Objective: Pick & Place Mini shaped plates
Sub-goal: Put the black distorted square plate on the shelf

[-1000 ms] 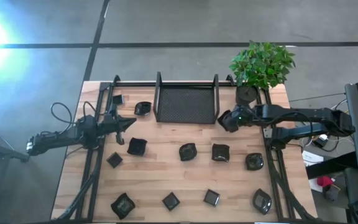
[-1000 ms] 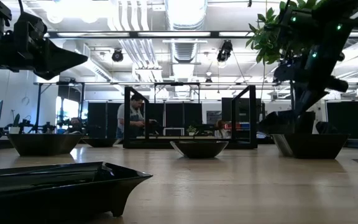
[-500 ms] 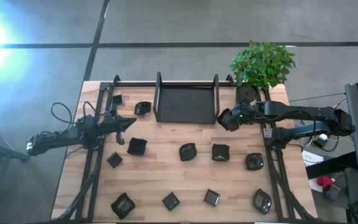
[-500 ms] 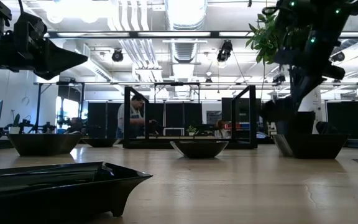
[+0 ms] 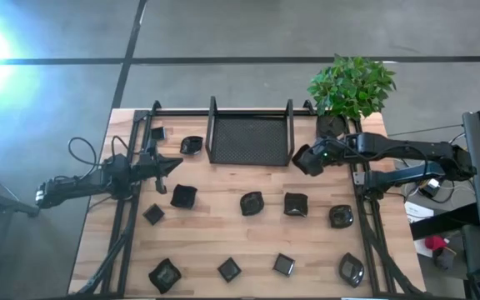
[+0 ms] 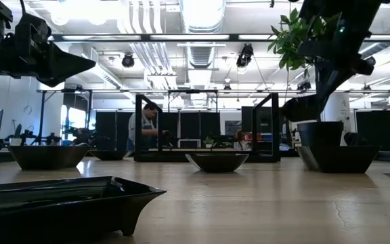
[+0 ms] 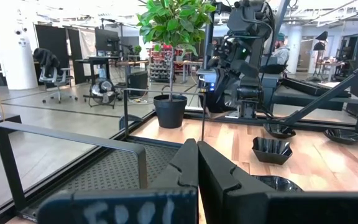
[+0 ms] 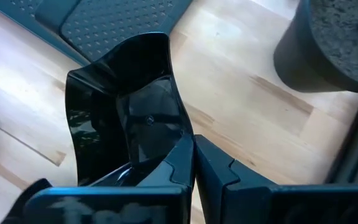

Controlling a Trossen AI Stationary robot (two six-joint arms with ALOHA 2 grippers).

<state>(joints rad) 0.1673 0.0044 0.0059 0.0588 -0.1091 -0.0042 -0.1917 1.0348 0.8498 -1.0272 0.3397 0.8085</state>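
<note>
The right gripper (image 5: 306,160) is clenched on the rim of a small glossy black wavy-edged dish (image 8: 126,118), holding it off the light wooden table (image 5: 223,237) just beside the right end of the black mesh tray (image 5: 250,138), near the black plant pot (image 5: 331,126). The left gripper (image 5: 173,164) waits at the table's left side, fingers pressed together on nothing. The other small black dishes (image 5: 252,202) lie scattered on the tabletop in front of the tray.

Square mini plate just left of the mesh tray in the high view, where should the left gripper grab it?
Judgement: take the square mini plate by its raised rim, coming straight down from above. It sits flat and upright, clear of the mesh tray, so one finger can go inside the bowl and one outside. The left gripper, now shut, waits close by.
</note>
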